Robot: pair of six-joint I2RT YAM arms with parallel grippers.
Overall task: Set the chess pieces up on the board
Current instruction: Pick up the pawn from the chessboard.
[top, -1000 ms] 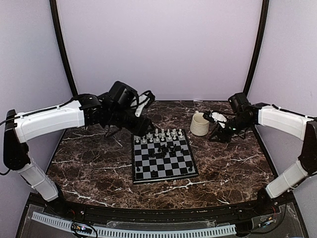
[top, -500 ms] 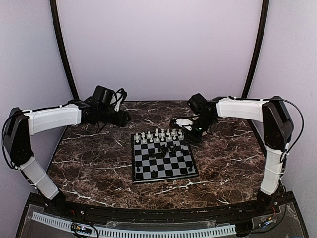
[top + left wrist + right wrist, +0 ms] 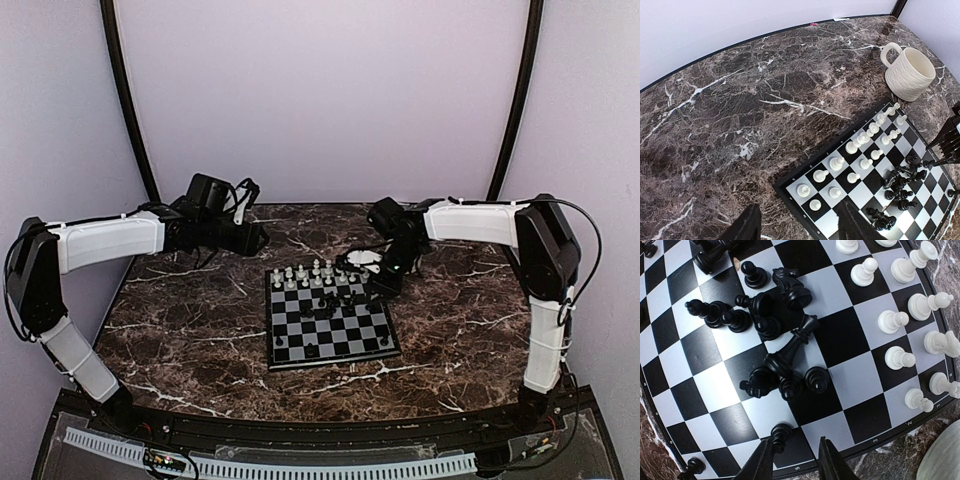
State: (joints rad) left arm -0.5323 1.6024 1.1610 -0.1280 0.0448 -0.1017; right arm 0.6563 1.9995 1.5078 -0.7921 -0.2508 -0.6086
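The board [image 3: 345,335] lies mid-table. White chess pieces [image 3: 318,270] stand in two rows along its far edge. Black pieces [image 3: 325,303] lie heaped near its middle, and a few stand on the near row. My right gripper [image 3: 384,281] hovers low over the board's right edge, open and empty. In the right wrist view its fingers [image 3: 763,463] straddle an edge square, with a black pawn [image 3: 780,435] just beside the left finger and the black heap [image 3: 777,347] beyond. My left gripper [image 3: 256,238] is open and empty above bare table, off the board's far left corner [image 3: 785,186].
A cream mug [image 3: 910,74] stands on the marble past the board's far right corner; in the top view the right arm mostly hides it [image 3: 366,257]. The right gripper's dark fingers [image 3: 950,145] show at the left wrist view's right edge. Flat walls stand at the table's back, left and right.
My right arm swung left from beside the mug to the board's right edge. My left arm drew back left from the board's far corner, then stayed still.
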